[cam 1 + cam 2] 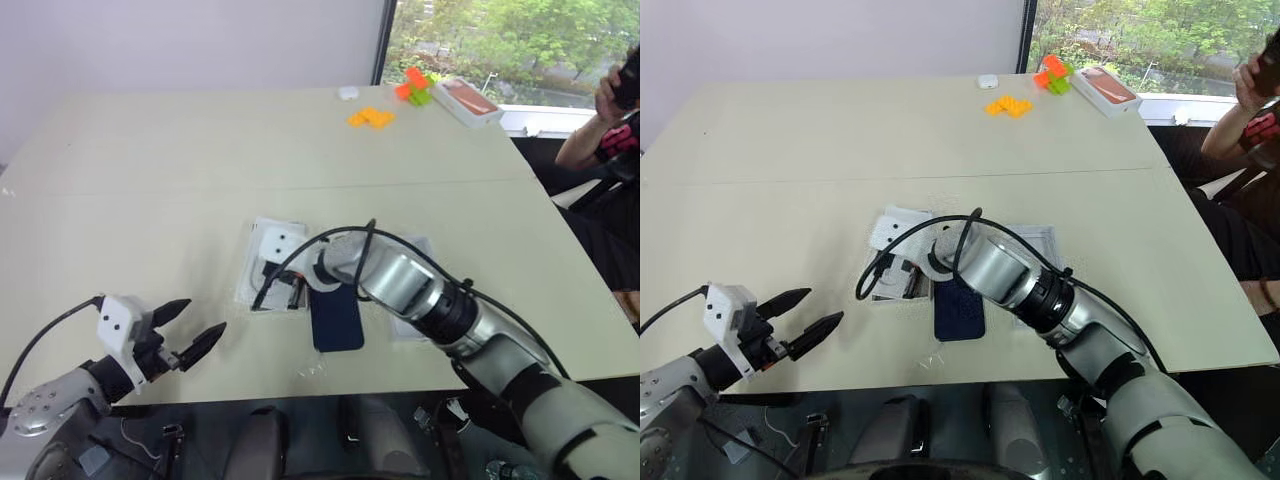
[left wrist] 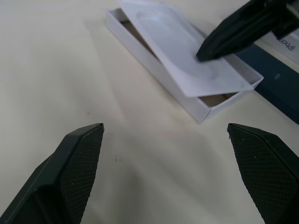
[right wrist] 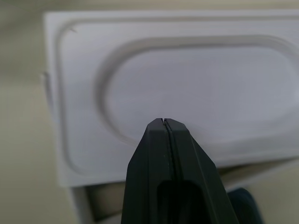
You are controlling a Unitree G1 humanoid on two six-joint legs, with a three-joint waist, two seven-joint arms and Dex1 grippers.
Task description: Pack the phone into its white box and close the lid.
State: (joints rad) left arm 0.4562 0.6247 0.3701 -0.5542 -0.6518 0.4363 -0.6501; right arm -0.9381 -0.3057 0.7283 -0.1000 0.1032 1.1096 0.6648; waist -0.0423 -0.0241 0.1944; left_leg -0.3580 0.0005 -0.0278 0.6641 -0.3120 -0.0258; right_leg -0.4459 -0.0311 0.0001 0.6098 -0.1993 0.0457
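Two jaws: left gripper (image 1: 196,334) gapes wide over bare cream surface (image 1: 200,150), empty. Right gripper (image 2: 205,52), pinched shut and empty, touches the thin white insert (image 2: 187,56) lying askew across the shallow white cardboard box (image 2: 140,51); slim navy phone (image 1: 336,320) lies beside.

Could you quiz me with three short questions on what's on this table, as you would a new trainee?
1. True or false: the phone already lies inside the white box.
2. Which fingers are shut: those of the left gripper or the right gripper?
3. What lies tilted across the white box? A) the phone B) a thin white insert with an oval recess C) an orange block

Key:
1. False. It lies on the table beside the box.
2. The right gripper's; the left gripper's fingers are spread wide.
3. B
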